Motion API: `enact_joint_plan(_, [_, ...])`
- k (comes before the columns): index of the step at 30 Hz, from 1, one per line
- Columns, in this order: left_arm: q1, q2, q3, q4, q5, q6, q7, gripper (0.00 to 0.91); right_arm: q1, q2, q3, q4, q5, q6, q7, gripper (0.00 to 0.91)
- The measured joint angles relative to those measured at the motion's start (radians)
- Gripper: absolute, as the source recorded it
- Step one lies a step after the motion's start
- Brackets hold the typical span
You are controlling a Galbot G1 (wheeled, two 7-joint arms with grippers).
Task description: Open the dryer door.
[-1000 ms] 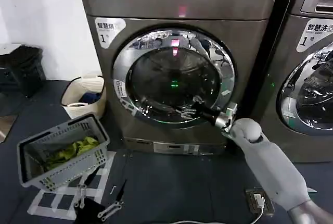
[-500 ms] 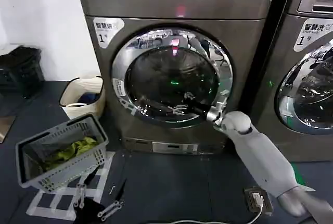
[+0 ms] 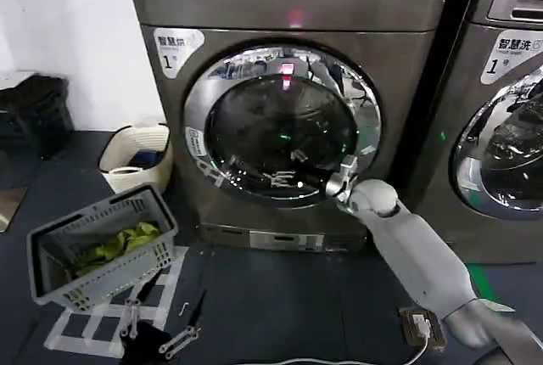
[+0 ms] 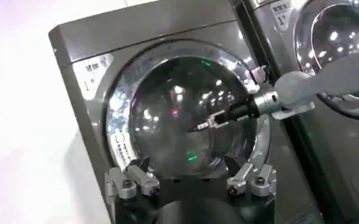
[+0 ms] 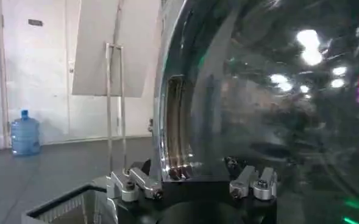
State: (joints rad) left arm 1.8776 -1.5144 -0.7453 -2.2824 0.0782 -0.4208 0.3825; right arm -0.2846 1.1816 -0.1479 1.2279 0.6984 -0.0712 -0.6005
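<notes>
- Dryer door (image 3: 282,125) filled the machine's front in the head view, its chrome ring flush with the grey panel; the right gripper (image 3: 316,182) reached across the lower right of the dark glass, against or just before it, with the spread of its fingers not readable there
- Left wrist view: the left gripper (image 4: 190,181) hung before the door (image 4: 182,112) with its fingers well apart, holding nothing, while the right gripper (image 4: 205,125) pointed at the glass centre
- Right wrist view: the right gripper (image 5: 191,182) had its fingers spread wide and empty, just beside the glass (image 5: 270,97)
</notes>
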Motion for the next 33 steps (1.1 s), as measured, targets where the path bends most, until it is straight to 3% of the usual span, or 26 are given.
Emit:
enact_joint_plan(7, [-0.003, -0.002, 0.001, 0.002, 0.000, 0.000, 0.000, 0.907, 0.011, 0.014, -0.021, 0.009, -0.002, -0.030, 0.044, 0.907])
enact_joint_plan(33, [-0.012, -0.009, 0.003, 0.003, -0.001, 0.005, 0.001, 0.907, 0.116, 0.126, -0.103, -0.074, -0.006, -0.063, 0.092, 0.907])
